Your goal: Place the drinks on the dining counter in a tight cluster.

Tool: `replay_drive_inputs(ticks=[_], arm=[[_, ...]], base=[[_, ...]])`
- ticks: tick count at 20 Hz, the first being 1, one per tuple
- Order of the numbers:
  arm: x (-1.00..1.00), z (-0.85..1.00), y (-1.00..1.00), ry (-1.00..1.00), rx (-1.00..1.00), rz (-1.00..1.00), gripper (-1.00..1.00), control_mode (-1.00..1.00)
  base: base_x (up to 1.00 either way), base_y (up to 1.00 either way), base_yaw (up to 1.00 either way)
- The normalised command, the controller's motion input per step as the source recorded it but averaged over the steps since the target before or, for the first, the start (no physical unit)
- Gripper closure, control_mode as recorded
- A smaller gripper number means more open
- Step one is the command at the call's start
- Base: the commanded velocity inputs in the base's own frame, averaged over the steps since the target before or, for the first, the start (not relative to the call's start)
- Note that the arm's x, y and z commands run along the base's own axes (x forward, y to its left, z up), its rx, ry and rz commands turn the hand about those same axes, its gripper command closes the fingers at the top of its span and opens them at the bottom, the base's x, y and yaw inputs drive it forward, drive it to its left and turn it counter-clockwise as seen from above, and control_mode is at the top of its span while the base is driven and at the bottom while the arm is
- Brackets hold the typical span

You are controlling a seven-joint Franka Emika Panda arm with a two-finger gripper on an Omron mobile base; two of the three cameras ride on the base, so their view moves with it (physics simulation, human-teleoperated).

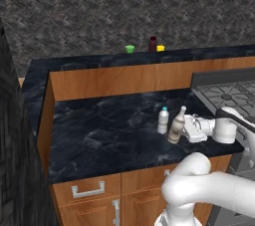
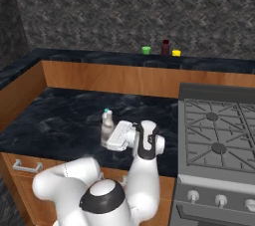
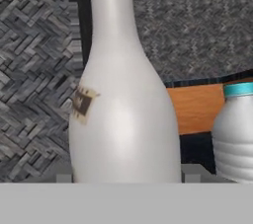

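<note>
The slim tan bottle (image 1: 177, 125) with a white neck leans slightly on the lower black counter beside the stove, and it looms large in the hand view (image 3: 123, 119). My gripper (image 1: 186, 127) reaches in from the right and is shut on its lower body, a fingertip (image 3: 64, 174) pressed to each side. The short clear bottle (image 1: 163, 120) with a light-blue cap stands just left of it, also seen at the hand view's right edge (image 3: 237, 134). The dark maroon bottle (image 1: 153, 44) stands far back on the dining counter (image 1: 99, 63), above its wood riser.
A green cup (image 1: 130, 49) and a yellow object (image 1: 160, 48) flank the maroon bottle on the dining counter. The stove (image 2: 219, 130) lies right of my hand. The lower counter (image 1: 99, 130) has drawers beneath it. A dark wall rises on the left.
</note>
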Motion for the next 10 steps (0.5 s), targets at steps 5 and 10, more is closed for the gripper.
replay_drive_inputs(ticks=[5, 10], arm=[[-0.41, 0.53, -0.09, 0.00, -0.02, 0.00, 1.00, -1.00], [-0.50, 0.42, 0.00, 0.00, -0.11, -0.03, 1.00, -1.00]], base=[[0.00, 0.00, 0.00], [0.00, 0.00, 0.00]])
